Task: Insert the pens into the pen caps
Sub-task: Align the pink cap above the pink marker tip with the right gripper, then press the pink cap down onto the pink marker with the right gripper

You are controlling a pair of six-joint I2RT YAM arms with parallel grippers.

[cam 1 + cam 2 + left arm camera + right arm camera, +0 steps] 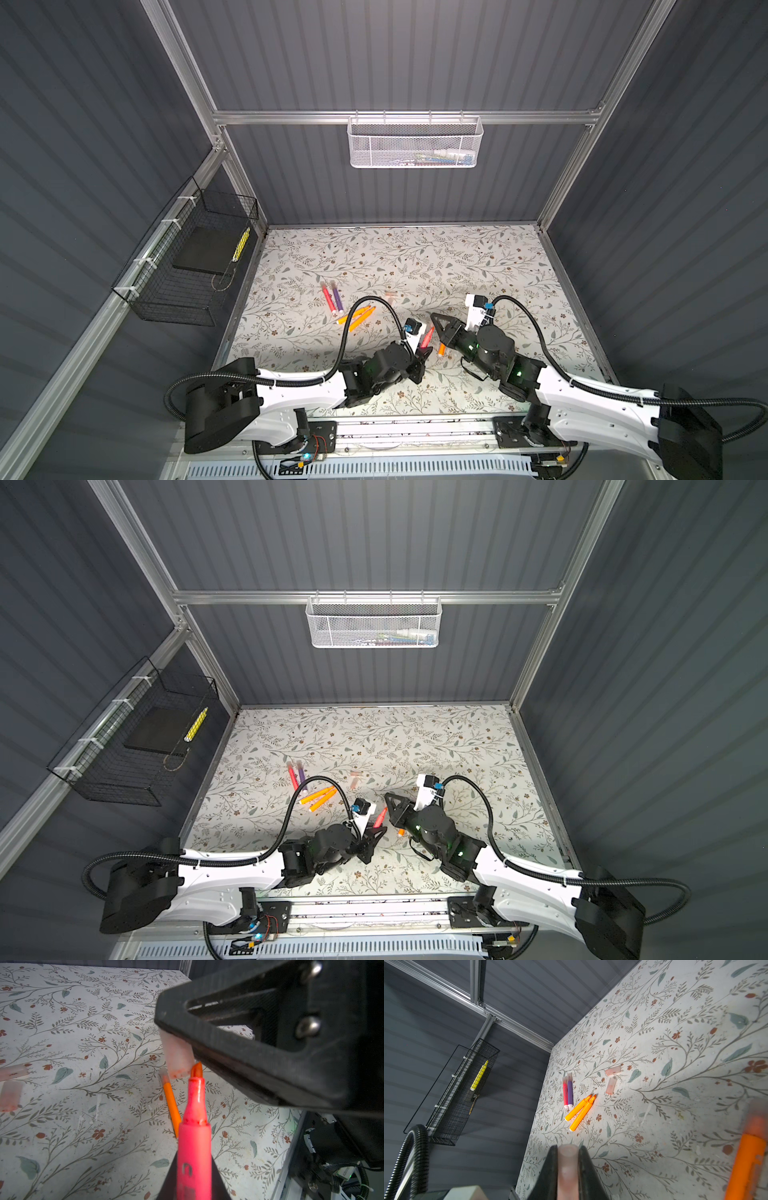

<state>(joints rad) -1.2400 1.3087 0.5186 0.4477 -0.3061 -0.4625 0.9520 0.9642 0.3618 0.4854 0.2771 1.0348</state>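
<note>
Left jaws clamp pink pen (194,1147); right jaws clamp cap (177,1057). Tip sits beside cap mouth, off-axis. Pushing now risks skidding past rim and twisting cap.

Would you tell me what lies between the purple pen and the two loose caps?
Bare table separates the purple pen from the loose caps in the right wrist view; in both top views the left arm's cable arches across it.

Whitish surface (415,257) patterned with grey-green leafy sprigs and small rust-red flowers; pink-red pen (194,1147), three orange pens (581,1114), purple pen (570,1093), pale pink translucent pen cap (568,1167), black fingers (550,1172).
</note>
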